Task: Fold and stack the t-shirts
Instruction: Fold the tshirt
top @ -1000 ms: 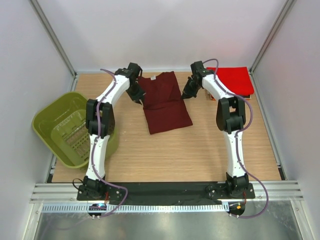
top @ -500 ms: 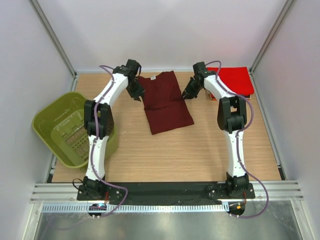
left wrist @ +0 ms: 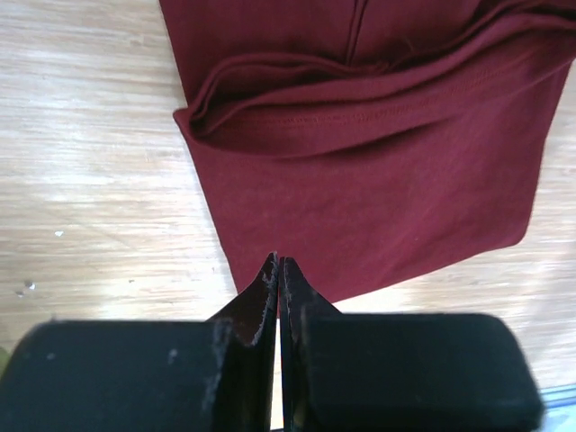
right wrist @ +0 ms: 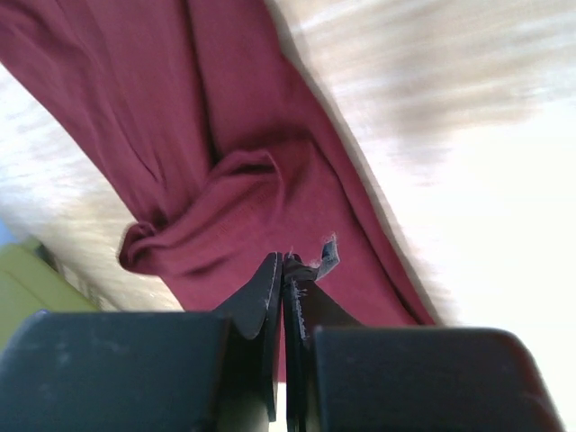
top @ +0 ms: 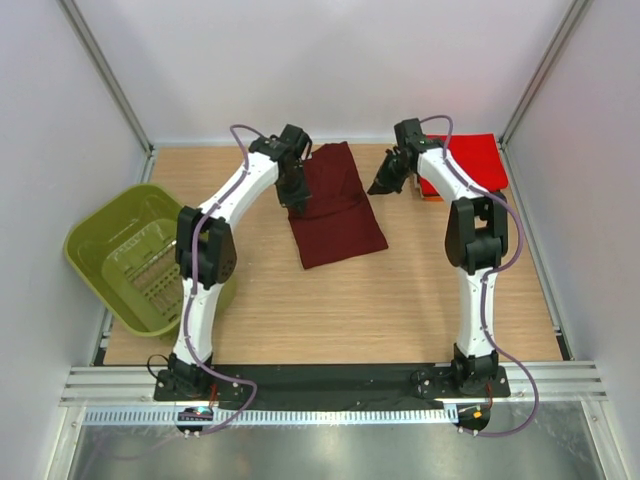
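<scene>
Since the earlier frame, the left end effector (top: 297,190) has swung right. In the top view, we find it over the left edge of the maroon t-shirt (top: 335,205), whose long axis runs far to near on the worktop (top: 400,300). The right end effector (top: 385,182) sits just right of the shirt. The red t-shirt (top: 470,160) lies far right. In the left wrist view, the fingers are clenched with no cloth visible between them. The right wrist view shows the same.

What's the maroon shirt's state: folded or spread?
Partly folded: maroon shirt lies flat as a long strip, one layer doubled over.
</scene>
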